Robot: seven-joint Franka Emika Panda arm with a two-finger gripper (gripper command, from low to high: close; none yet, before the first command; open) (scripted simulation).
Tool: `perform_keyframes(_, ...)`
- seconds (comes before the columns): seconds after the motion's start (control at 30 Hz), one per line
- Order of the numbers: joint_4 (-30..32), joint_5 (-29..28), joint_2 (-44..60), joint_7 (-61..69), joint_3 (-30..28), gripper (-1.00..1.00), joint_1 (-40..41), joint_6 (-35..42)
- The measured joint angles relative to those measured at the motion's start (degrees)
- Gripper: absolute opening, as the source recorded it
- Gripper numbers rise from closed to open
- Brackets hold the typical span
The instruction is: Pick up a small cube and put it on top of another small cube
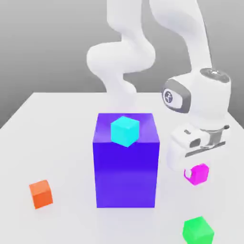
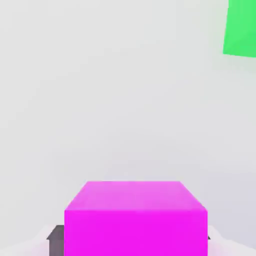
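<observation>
flat white table [image 1: 57, 143], grey wall behind | small pink cube [image 1: 198, 174] sits level, all sides same length | my pincer [image 1: 194, 170] squeezes tight on it

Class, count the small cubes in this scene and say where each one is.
4. Small cyan cube atop the big blue block; small magenta cube in the gripper; small orange cube and small green cube on the table. Others may hide behind the block.
</observation>
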State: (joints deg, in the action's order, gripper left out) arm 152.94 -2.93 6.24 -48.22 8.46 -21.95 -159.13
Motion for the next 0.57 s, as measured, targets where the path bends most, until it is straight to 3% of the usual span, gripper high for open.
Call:
perform_keyframes(0.27, -16.1, 0.4, 5.0, 21.4, -1.6, -1.00, 6.8, 11.1)
perform_keyframes(0.4, -18.9, -0.9, 11.6, 23.8, -2.5, -1.00, 7.5, 7.5)
perform_keyframes(0.43, -19.1, -1.3, 13.6, 23.6, -2.8, 1.00, 7.2, 5.7)
perform_keyframes(0.57, -19.1, -1.3, 13.6, 23.6, -2.8, 1.00, 7.2, 5.7)
